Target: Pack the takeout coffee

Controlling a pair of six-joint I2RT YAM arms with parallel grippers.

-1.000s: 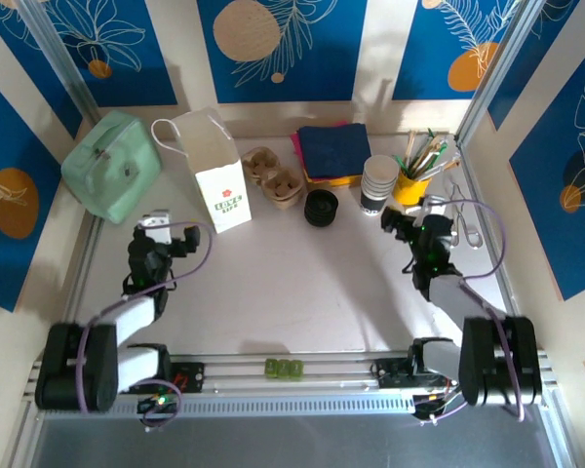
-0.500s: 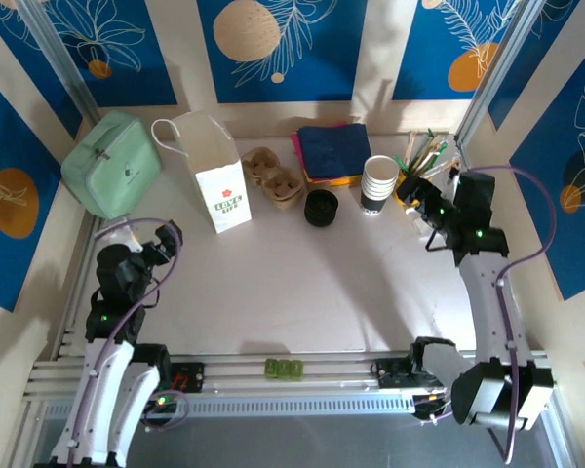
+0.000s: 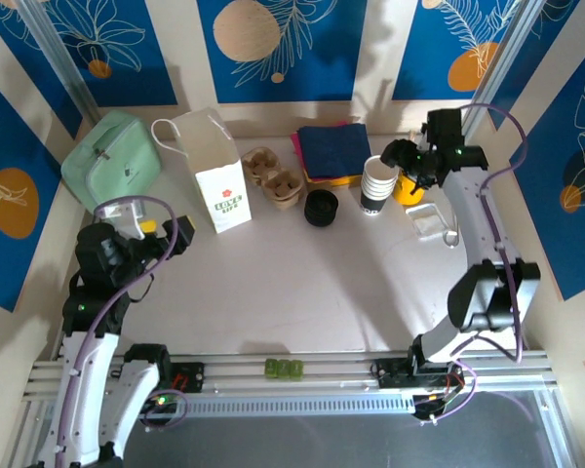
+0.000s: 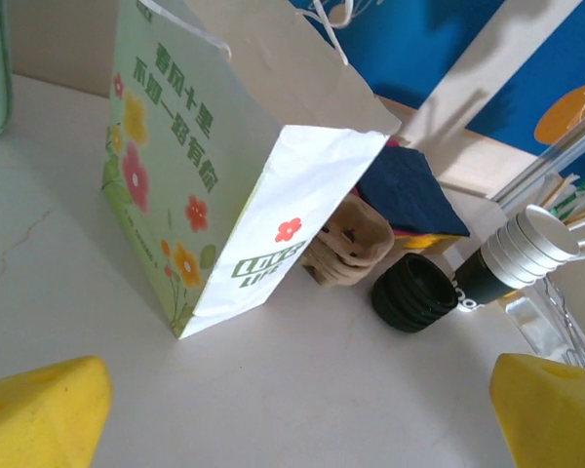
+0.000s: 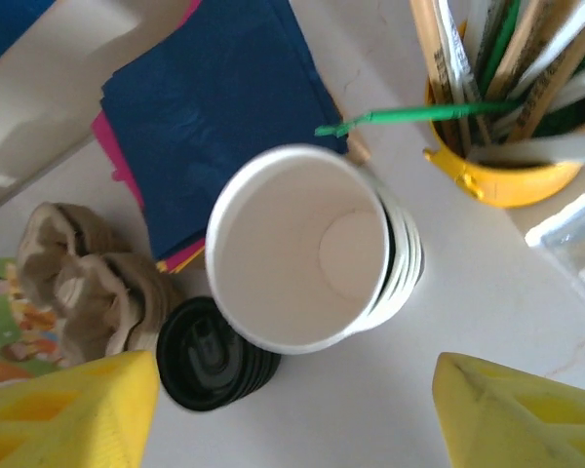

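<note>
A stack of white ribbed takeout cups [image 3: 378, 183] with a dark lower part stands at the back right of the table. My right gripper [image 3: 400, 158] hovers just above and to the right of it, open. In the right wrist view the top cup's open rim [image 5: 302, 244] lies between and ahead of the yellow fingers [image 5: 78, 409], untouched by them, with the right gripper [image 5: 297, 419] holding nothing. My left gripper [image 3: 171, 232] hangs open at the left, apart from everything. In the left wrist view the left gripper [image 4: 292, 419] faces the white paper bag, with the cup stack [image 4: 522, 249] far off to the right.
Black lids [image 3: 321, 207] sit left of the cups, and a brown cup carrier [image 3: 273, 175] beside a white paper bag [image 3: 214, 171]. Blue napkins [image 3: 333, 151] lie behind. A yellow pot of stirrers [image 3: 414, 183] crowds the cups' right side. A green pouch [image 3: 112, 161] rests at the back left.
My right arm rose and moved a little further back, ending just right of the cup stack. The left arm pulled back to the left and rose.
</note>
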